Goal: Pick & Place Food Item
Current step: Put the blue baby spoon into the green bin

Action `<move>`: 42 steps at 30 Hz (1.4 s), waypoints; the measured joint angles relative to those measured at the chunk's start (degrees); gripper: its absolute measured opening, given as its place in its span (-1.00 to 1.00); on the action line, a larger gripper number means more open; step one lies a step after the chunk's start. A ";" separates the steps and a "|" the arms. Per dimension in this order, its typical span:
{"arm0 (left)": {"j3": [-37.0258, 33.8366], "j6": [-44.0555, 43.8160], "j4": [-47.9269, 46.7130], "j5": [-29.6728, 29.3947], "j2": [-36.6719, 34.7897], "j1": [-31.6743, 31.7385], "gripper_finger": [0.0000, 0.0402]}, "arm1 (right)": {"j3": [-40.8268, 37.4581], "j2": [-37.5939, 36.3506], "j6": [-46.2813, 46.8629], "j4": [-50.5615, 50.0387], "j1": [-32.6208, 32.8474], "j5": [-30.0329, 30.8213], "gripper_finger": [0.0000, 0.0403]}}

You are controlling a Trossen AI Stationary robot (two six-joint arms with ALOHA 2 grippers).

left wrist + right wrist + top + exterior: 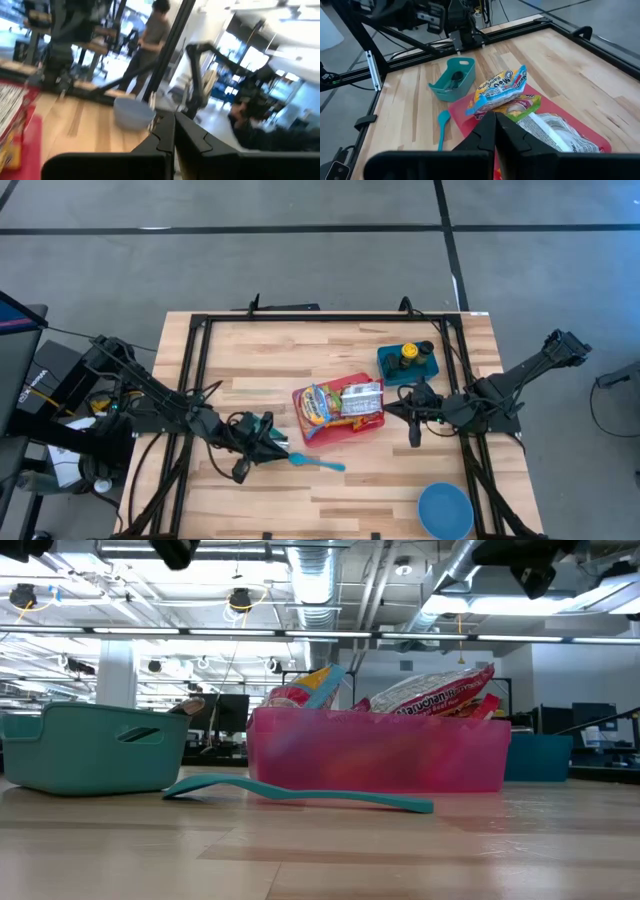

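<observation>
From above, the pink tray (340, 430) sits mid-table with its long axis running left to right, tilted slightly; the food packets (338, 402) lie piled in it at different angles; my left gripper (262, 442) hangs just left of the tray with fingers pressed together, empty; my right gripper (402, 410) hovers just right of it, also pressed together and empty; a teal spatula (318, 463) lies below the tray, a blue bowl (445, 510) near the front right corner, and a teal bin (408, 364) holds a yellow-capped bottle (408, 354).

At table height, the packets (425, 692) poke above the tray (378, 750); one label reads, I think, "Maruchan", though part is cut off.

My left wrist sees the bowl (133, 112) and a person (150, 45) standing beyond the table.

My right wrist shows the packets (502, 90) and another teal bin (452, 79); their lettering is too skewed to read.
</observation>
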 joint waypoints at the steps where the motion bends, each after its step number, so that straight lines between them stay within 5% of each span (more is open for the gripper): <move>1: 0.00 0.00 1.36 0.00 0.00 0.00 -1.00 | 0.00 0.00 0.02 0.00 0.00 0.00 -1.00; 15: 0.00 2.35 12.94 -0.04 0.00 0.68 -1.00 | 0.00 0.00 3.03 -0.02 -0.04 -0.15 -1.00; 27: 3.40 15.53 19.58 5.38 0.00 -0.17 -1.00 | 0.00 0.40 0.96 0.00 -0.15 -0.12 -1.00; 36: 11.86 13.80 -0.02 7.33 0.00 -0.17 -1.00 | 0.00 4.53 0.48 -0.08 -0.15 -0.02 -1.00; 42: 17.20 8.65 -18.27 3.01 0.09 -0.17 -1.00 | -0.02 6.03 -0.62 -0.02 -0.15 0.01 -1.00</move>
